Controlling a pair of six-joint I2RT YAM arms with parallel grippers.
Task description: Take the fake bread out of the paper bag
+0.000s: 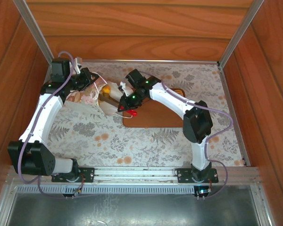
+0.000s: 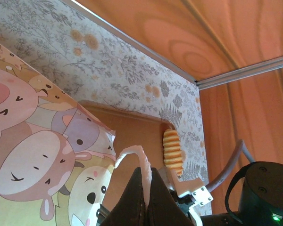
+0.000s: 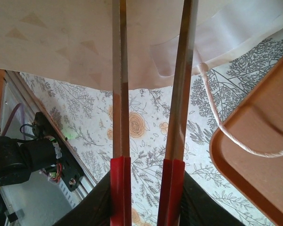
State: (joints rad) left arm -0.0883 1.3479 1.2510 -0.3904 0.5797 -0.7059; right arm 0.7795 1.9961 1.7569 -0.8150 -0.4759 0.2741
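The paper bag [image 2: 37, 155], printed with cartoon animals, hangs at the left. My left gripper [image 2: 145, 181] is shut on the bag's white cord handle [image 2: 132, 153]. In the top view that gripper [image 1: 91, 81] holds the bag [image 1: 106, 96] up at the back left. One ridged golden piece of fake bread [image 2: 172, 153] lies on the brown tray [image 2: 137, 132]. My right gripper [image 3: 153, 9] holds red-handled tongs that reach into the bag. Their arms stand apart and nothing shows between them. Their tips are cut off at the top edge.
The brown tray [image 1: 153, 117] lies mid-table on the floral cloth, under the right arm. A loose cord handle [image 3: 226, 132] droops across the tray's corner [image 3: 254, 155]. Wooden walls close in the back and both sides. The left arm's base [image 3: 33, 155] stands at the near edge.
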